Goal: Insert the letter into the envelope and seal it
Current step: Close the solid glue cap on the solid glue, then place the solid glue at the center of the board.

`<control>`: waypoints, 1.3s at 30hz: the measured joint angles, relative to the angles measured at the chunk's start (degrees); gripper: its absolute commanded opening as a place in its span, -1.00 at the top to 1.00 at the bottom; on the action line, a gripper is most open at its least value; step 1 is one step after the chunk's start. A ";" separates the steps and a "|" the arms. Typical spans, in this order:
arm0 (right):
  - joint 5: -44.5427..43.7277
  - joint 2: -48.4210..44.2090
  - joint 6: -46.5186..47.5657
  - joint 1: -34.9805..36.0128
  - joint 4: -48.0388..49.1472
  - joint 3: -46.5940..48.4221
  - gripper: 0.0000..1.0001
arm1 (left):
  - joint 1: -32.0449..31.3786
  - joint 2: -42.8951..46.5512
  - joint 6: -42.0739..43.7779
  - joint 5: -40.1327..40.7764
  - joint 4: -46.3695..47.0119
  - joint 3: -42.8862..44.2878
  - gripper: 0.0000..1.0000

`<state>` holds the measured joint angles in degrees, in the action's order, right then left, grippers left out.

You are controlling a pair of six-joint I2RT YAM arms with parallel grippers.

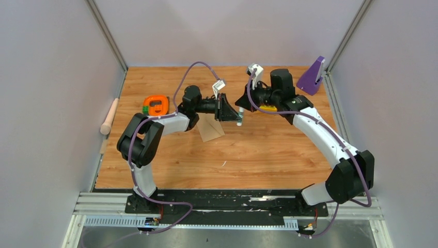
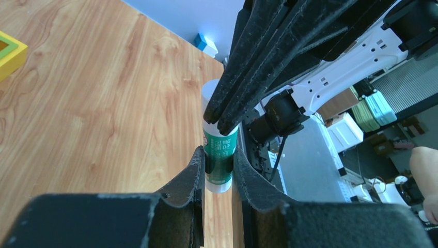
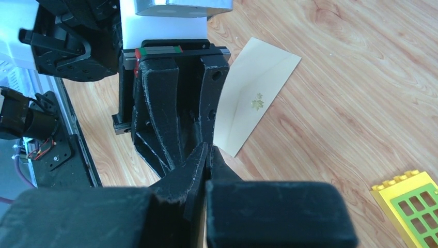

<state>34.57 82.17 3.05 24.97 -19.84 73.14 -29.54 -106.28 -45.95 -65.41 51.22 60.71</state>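
Left wrist view has the left pincer [image 2: 217,156] grasping a green glue stick [image 2: 221,144], the right pincer [image 2: 223,124] clenched shut against its top.

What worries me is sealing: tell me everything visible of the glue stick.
The glue stick is a small plastic-looking tube, green printed label, white ends. It is held off the table, its body clamped by the left gripper. The shut right gripper lies against its white top; a grip there is unclear.
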 measured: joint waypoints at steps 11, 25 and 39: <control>9.75 0.68 -7.02 -1.81 0.09 -2.84 0.98 | 2.47 0.26 -1.22 1.49 2.64 -0.04 1.00; 28.04 -2.84 -9.68 -10.32 -3.32 12.63 0.01 | 2.47 0.42 6.14 6.84 -10.93 2.58 1.00; 25.77 -8.20 -6.91 -21.55 -1.64 -5.68 -0.05 | -0.46 -14.21 20.65 29.40 -56.35 26.38 1.00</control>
<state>60.34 73.97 -3.86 3.42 -21.47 67.46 -30.00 -120.49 -25.30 -36.01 -5.13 87.09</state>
